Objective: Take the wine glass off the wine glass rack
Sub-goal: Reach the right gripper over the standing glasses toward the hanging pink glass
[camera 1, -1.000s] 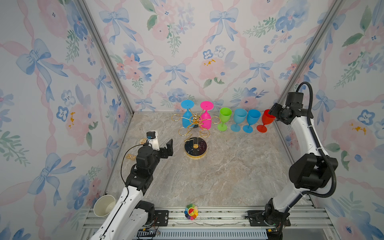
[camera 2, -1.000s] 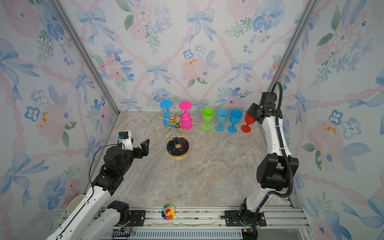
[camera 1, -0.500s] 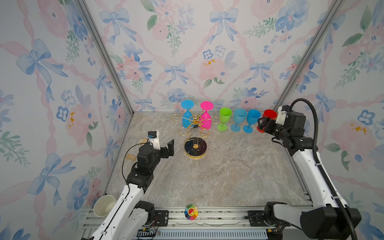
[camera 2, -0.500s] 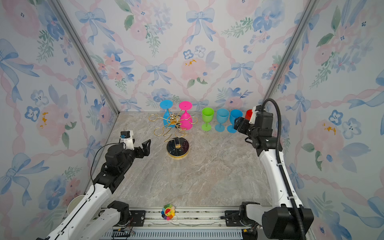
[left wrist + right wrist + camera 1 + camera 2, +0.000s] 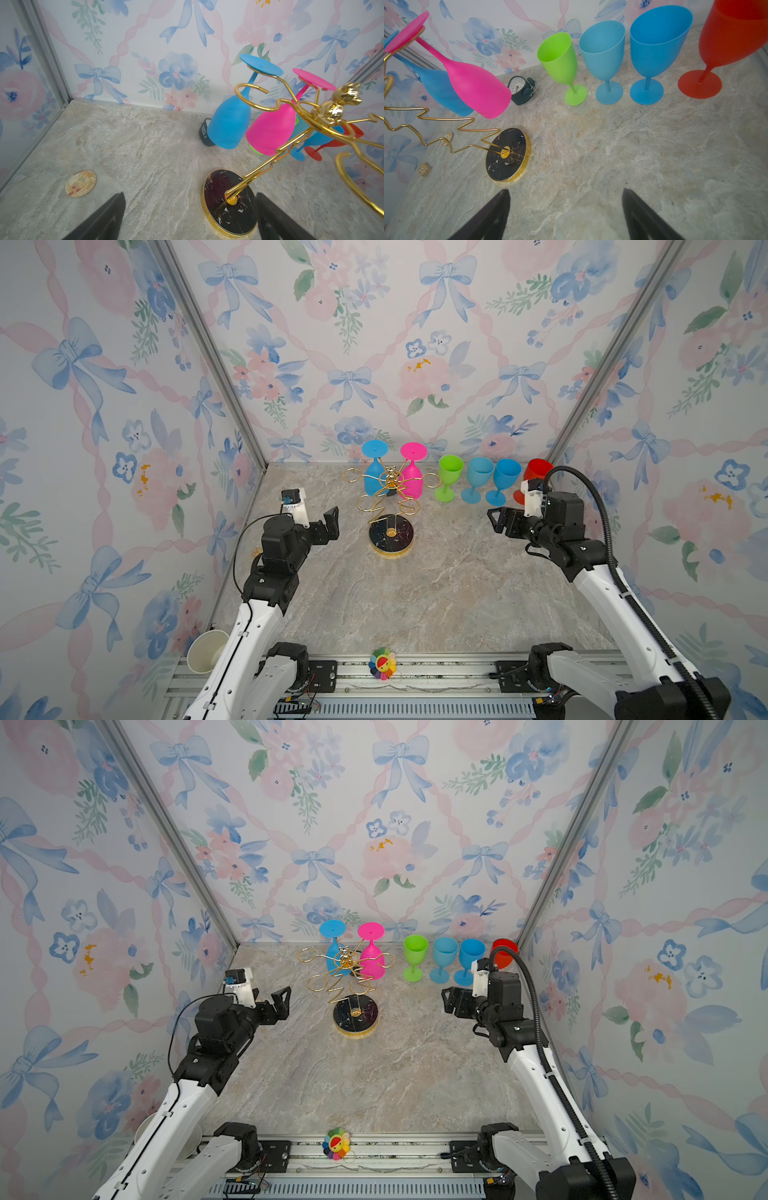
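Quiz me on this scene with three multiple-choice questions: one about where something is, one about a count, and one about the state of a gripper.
1. Where is the pink glass?
A) hanging upside down on the rack
B) standing upright beside it
C) lying on its side

2. How many glasses stand upright on the table?
A) two
B) four
C) six

3. The left gripper is:
A) shut on a glass
B) open and empty
C) shut on the rack's base

Answers:
1 A, its foot sits on a gold loop with the bowl hanging down.
2 B, the green glass, light blue glass, darker blue glass and red glass stand in a row.
3 B, its jaws stand wide apart, holding nothing.
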Controlling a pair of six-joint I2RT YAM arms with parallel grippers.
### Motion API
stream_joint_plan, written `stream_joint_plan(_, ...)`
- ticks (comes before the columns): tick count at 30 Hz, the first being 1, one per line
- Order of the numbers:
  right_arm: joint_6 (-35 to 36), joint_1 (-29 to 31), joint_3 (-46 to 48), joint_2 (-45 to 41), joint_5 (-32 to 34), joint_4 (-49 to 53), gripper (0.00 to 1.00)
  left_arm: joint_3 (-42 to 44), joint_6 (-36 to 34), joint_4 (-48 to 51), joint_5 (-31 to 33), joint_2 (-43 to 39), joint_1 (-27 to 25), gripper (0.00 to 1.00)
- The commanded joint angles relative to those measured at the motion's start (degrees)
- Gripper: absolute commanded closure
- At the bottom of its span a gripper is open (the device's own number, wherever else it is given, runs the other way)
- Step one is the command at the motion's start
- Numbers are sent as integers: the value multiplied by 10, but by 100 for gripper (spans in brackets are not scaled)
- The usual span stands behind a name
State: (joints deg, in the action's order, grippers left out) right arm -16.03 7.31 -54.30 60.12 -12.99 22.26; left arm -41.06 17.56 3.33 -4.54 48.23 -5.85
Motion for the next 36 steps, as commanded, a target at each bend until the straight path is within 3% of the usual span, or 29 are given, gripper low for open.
stream_joint_plan(1, -6, 5, 6, -15, -30, -23, 15, -15, 24, 14, -60, 17, 26, 2)
stream_joint_plan(15, -113, 30, -187, 125, -191, -27, 33, 56, -15, -32, -51, -21, 33, 2)
stream_joint_plan(18, -142, 39, -238, 177, -223, -39, 30, 63, -8, -41, -60, -23, 33, 2)
stream_joint_plan(23, -164, 60, -327, 270, -241, -39, 35, 62, -5, -45, -63, -18, 38, 2)
stream_joint_plan(28, -229, 64, -397, 364, -287, -81, 41, 70, 1, -51, -73, -24, 49, 2)
stream_joint_plan(36, -255, 82, -495, 457, -311, -86, 42, 75, 10, -58, -91, -25, 60, 2)
